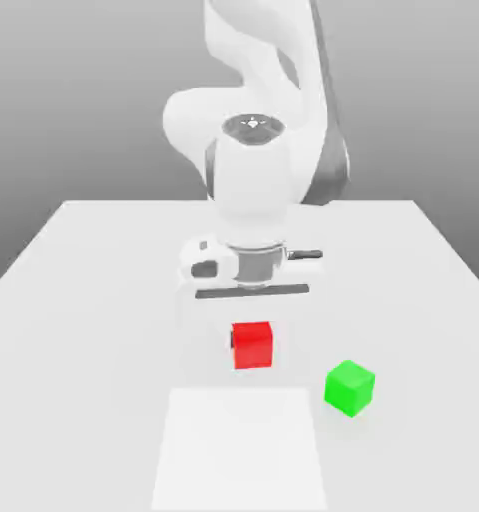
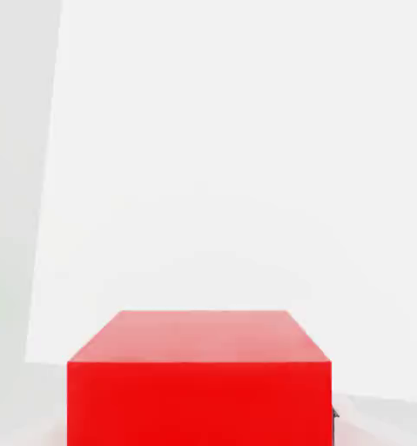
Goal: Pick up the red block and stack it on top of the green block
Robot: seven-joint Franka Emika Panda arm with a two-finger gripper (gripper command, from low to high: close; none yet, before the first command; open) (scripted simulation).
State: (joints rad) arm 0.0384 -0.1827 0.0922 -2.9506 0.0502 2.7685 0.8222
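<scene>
Going from the exterior view's left, I see bare white counter (image 1: 73, 290) first, then my gripper (image 1: 252, 308) near the middle, hanging low from my wrist straight over the red block (image 1: 253, 344). It looks clamped on the cube. In my hand view the red block (image 2: 199, 379) looms very close, directly beneath me. It appears to be held up off the counter, its front edge over a paler square patch (image 1: 239, 448). Further to the exterior view's right, and a little nearer the camera, is the green block (image 1: 350, 388), well apart from the red one and turned at a slight angle. My worries: if my grip is off-centre, I may be pinching the red block by an edge, and it could twist or slip on the lift. Since the green block looks rotated compared with the red, a careless placement could leave the red one overhanging and tipping off.
</scene>
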